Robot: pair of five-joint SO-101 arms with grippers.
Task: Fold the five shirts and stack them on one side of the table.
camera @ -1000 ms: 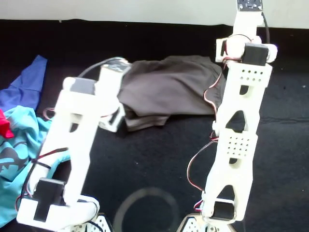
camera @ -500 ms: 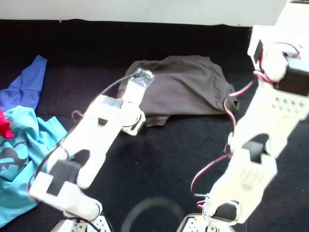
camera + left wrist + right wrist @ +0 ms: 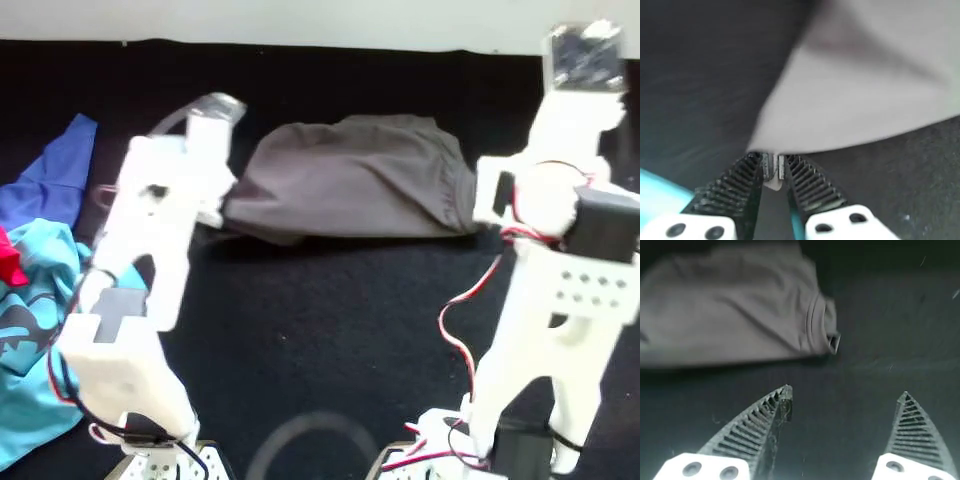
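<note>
A grey shirt (image 3: 350,178) lies crumpled on the black table at the back centre. My left gripper (image 3: 772,167) is shut on an edge of the grey shirt (image 3: 855,100); in the high view the left arm (image 3: 165,215) stands at the shirt's left end. My right gripper (image 3: 845,397) is open above the bare table, apart from the grey shirt (image 3: 730,320), whose collar faces it. The right arm (image 3: 560,250) rises at the shirt's right. A teal shirt (image 3: 40,320), a blue shirt (image 3: 50,180) and a bit of red cloth (image 3: 8,258) lie heaped at the left edge.
The black tabletop (image 3: 340,330) stretches in front of the grey shirt between the two arm bases. A pale wall strip (image 3: 300,20) runs along the far edge.
The left arm swung left, and its gripper shut on the grey shirt's left end. The right arm drew back from the shirt and now stands farther right and nearer the camera.
</note>
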